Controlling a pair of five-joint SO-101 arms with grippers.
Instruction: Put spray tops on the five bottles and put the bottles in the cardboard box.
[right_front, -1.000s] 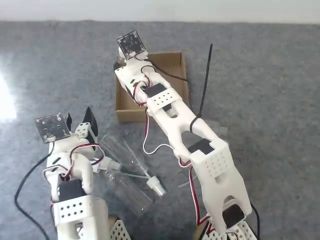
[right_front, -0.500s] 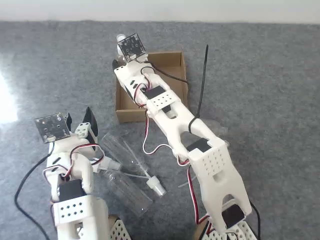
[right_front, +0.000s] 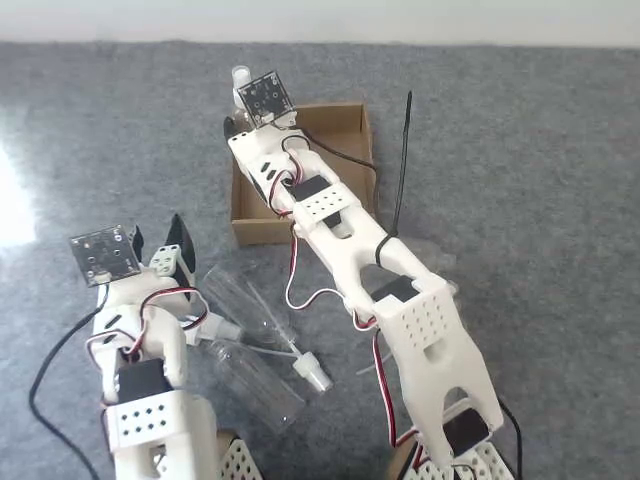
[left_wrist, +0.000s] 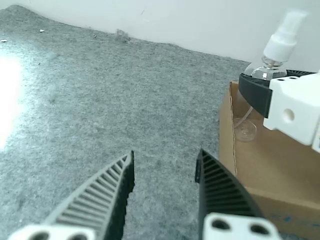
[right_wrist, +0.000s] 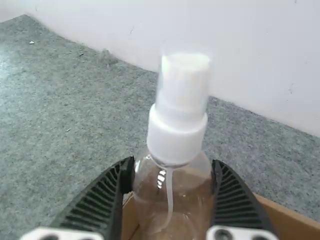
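Observation:
My right gripper (right_wrist: 170, 200) is shut on a clear bottle (right_wrist: 176, 175) that carries a white spray top (right_wrist: 181, 105). It holds the bottle upright over the far left corner of the cardboard box (right_front: 345, 125), with the spray top (right_front: 240, 75) poking out past the wrist. In the left wrist view the same bottle (left_wrist: 272, 62) stands above the box (left_wrist: 265, 165). My left gripper (left_wrist: 165, 175) (right_front: 160, 240) is open and empty, low over the carpet to the left of the box. Two clear bottles (right_front: 238, 292) (right_front: 258, 378) lie beside my left arm, with a white spray top (right_front: 312, 373) next to them.
Grey carpet (right_front: 520, 150) covers the table, bare to the right of the box and at the far left. A black cable (right_front: 402, 170) arches over my right arm. A white wall (left_wrist: 165, 20) runs along the far edge.
My right arm has shifted the held bottle slightly toward the far left corner of the box, so its spray top now pokes out past the wrist. My left arm has not moved.

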